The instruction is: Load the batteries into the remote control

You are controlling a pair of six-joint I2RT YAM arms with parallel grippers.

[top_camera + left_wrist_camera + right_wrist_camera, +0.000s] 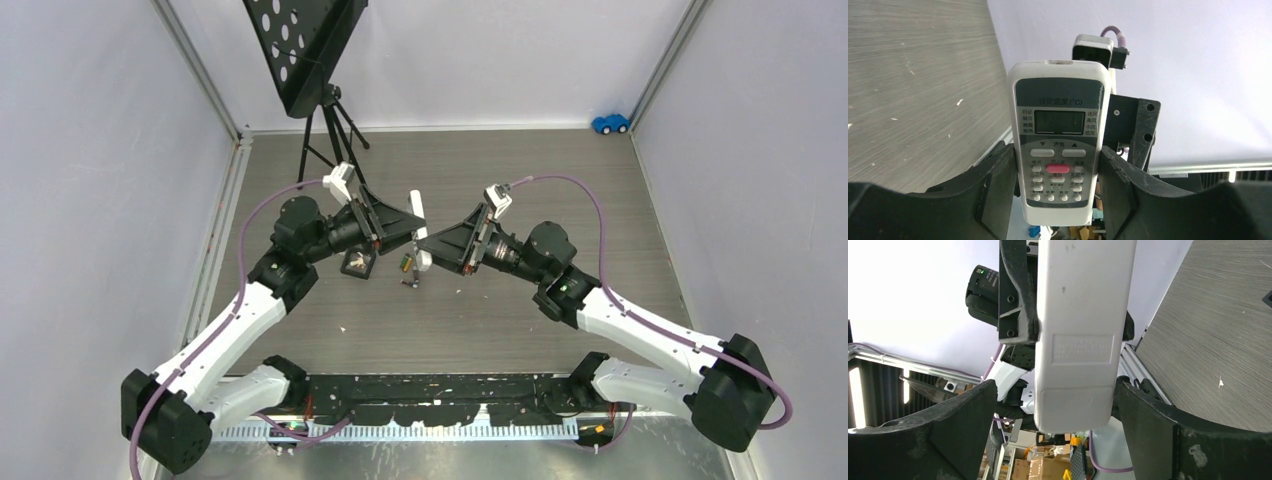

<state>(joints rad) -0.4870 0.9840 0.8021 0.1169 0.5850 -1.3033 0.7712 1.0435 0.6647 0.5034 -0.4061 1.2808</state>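
Observation:
The white remote control (pixel 417 214) is held upright in the air above the table's middle. My left gripper (pixel 410 232) is shut on its lower sides; in the left wrist view the remote (pixel 1058 100) faces me with its buttons, both fingers (pixel 998 175) pressed against it. My right gripper (pixel 430 244) is open around the same end from the other side. The right wrist view shows the remote's back (pixel 1080 305) with the battery cover shut, and a gap at my left finger (pixel 973 410). A green-yellow battery (pixel 406 264) lies on the table below the remote.
A small black square tray (pixel 358 262) sits on the table under my left gripper. A black perforated panel on a tripod (pixel 310 50) stands at the back left. A blue toy car (pixel 610 123) is at the back right corner. Grey walls close in both sides.

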